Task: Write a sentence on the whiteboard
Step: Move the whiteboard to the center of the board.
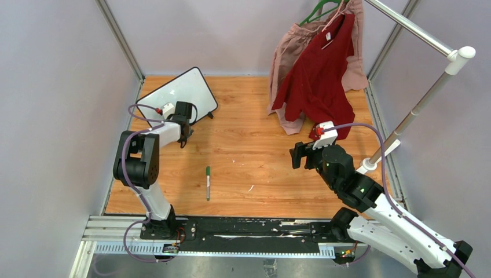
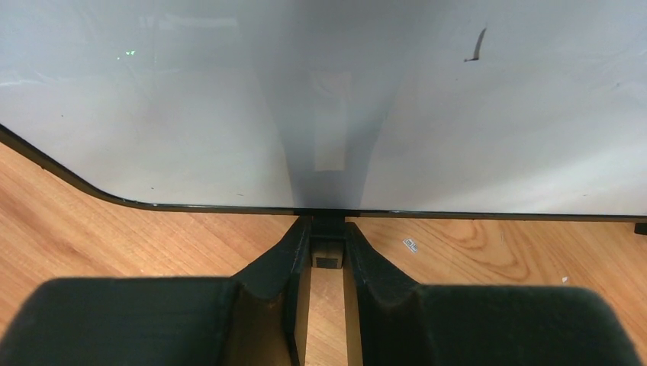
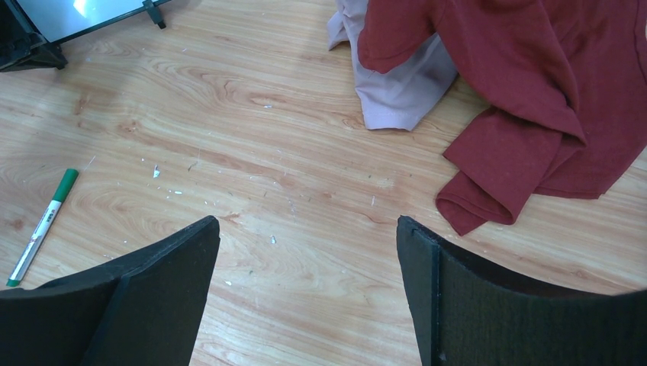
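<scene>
The whiteboard (image 1: 184, 92) leans tilted at the back left of the wooden table, and its corner shows in the right wrist view (image 3: 84, 11). Its white face (image 2: 229, 99) carries no green sentence, only one small dark stroke (image 2: 475, 47). My left gripper (image 1: 184, 120) is at the board's lower edge, its jaws nearly closed (image 2: 328, 229) around a small black foot on the frame. A green-capped marker (image 1: 208, 182) lies loose on the table and also shows in the right wrist view (image 3: 42, 225). My right gripper (image 1: 297, 155) hangs open and empty above bare wood (image 3: 305, 229).
A red shirt (image 1: 318, 81) and a pink garment (image 1: 286, 55) hang from a rail at the back right, their hems on the table (image 3: 526, 114). The rack's pole (image 1: 417, 110) stands at the right edge. Grey walls enclose the table.
</scene>
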`<action>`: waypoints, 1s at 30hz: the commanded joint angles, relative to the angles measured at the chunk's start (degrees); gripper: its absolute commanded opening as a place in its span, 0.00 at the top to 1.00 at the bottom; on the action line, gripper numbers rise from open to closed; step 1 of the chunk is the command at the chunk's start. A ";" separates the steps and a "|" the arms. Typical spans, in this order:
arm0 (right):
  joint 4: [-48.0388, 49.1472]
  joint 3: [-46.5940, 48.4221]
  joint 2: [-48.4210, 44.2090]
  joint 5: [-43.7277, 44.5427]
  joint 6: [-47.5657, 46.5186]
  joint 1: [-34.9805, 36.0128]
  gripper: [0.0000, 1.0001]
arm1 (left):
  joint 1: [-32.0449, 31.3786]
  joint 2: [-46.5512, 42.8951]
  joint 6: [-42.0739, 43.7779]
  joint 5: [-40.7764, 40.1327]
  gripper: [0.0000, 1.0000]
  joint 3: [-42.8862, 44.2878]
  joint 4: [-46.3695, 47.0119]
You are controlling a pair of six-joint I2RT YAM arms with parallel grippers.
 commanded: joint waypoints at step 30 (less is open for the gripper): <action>0.26 -1.54 -1.54 0.46 0.80 -0.59 0.11 | -15.71 -5.01 6.61 1.16 1.00 -5.54 6.92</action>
